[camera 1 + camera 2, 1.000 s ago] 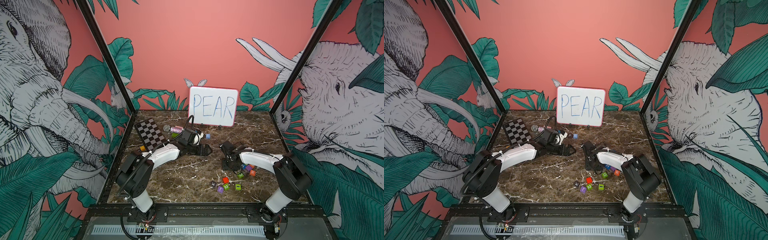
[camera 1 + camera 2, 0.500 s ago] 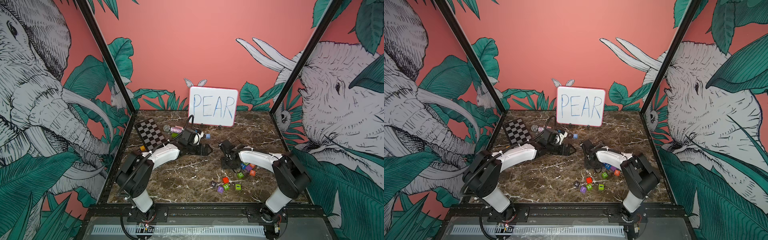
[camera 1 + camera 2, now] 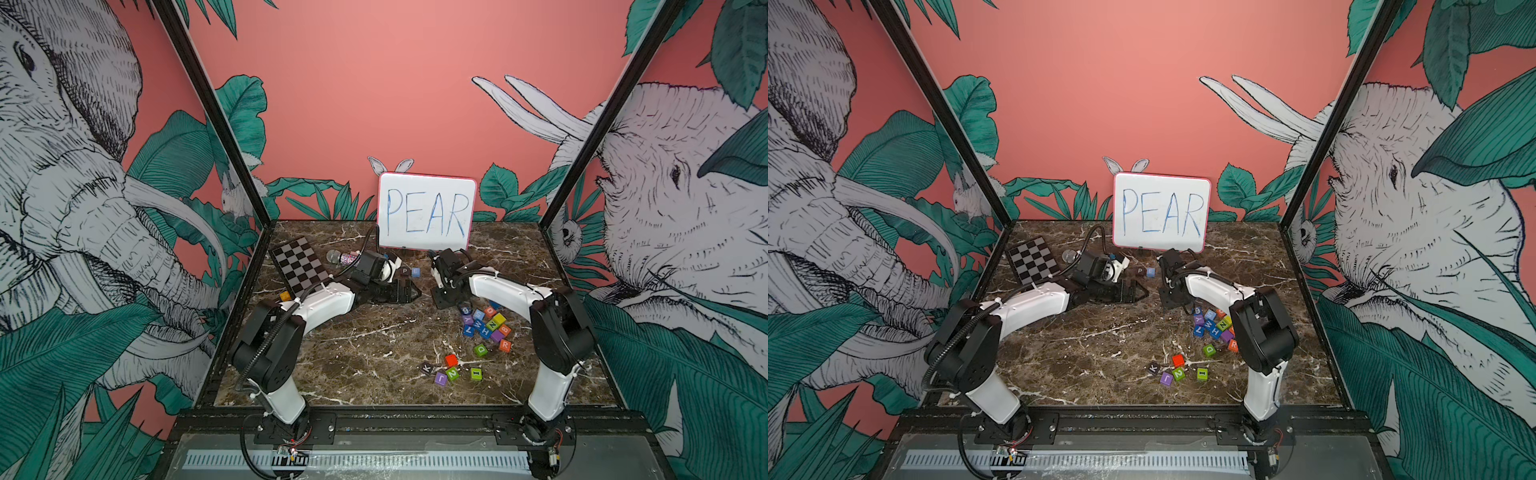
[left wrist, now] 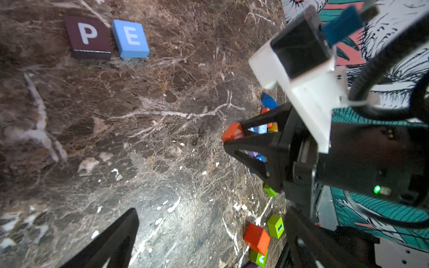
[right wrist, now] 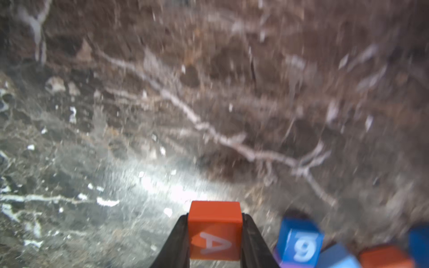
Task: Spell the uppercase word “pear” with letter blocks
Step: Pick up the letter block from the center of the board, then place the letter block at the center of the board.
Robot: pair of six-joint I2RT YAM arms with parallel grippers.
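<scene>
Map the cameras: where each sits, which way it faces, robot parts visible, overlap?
Top views: stereo pair high over the front edge, facing down and back toward the whiteboard; left arm and right arm show whole.
Left wrist: on the left arm, facing across the table at the P block and E block; both own jaw tips, plus the right arm's jaws.
Right wrist: facing the table past its own jaws, shut on the orange A block; blurred.
Shared: both wrist views show that block.

2 white-and-black arms point(image 3: 328, 305) stretch forward, elbows bent. The left gripper point(image 3: 414, 292) slants downward, jaws spread wide. The right gripper point(image 3: 443, 300) points steeply down (wrist bent sharply), jaws pressed against an orange A block point(image 5: 214, 229) between them.
</scene>
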